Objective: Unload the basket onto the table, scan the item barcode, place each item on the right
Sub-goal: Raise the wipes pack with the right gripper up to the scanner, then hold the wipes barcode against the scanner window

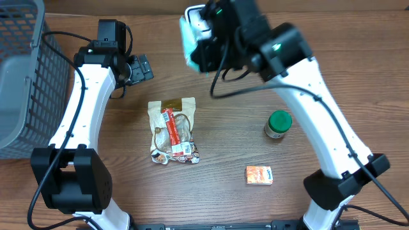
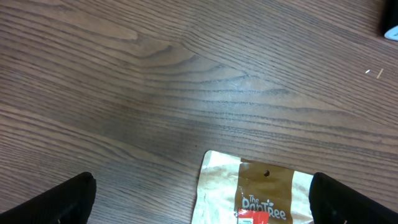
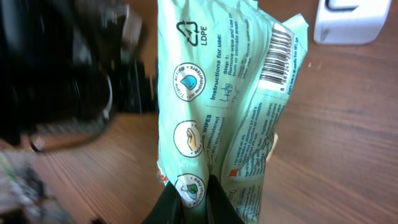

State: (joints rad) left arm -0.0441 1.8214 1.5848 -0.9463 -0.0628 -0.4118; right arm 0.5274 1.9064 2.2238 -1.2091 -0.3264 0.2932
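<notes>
Wipes pack [image 3: 217, 106] is clamped at its lower edge by the right gripper [image 3: 194, 202], held off the table [image 1: 223, 163] w/ barcode [image 3: 277, 53] near a white device [image 3: 348, 22], prob. the scanner. Presenting is judged in hand; code must be squared to it next. Left gripper [image 1: 142, 67] is spread wide by the snack pouch [image 1: 172, 131]; jar [image 1: 278, 122] and orange box [image 1: 259, 174] lie well clear.

Grey mesh basket [image 1: 25, 76] sitting at left edge of brown wooden surface [image 1: 230, 147]. Tan snack pouch with red label [image 1: 173, 131] lying mid-surface. Green-lidded jar [image 1: 278, 124] standing off to its right, small orange box [image 1: 259, 175] lying near it.
</notes>
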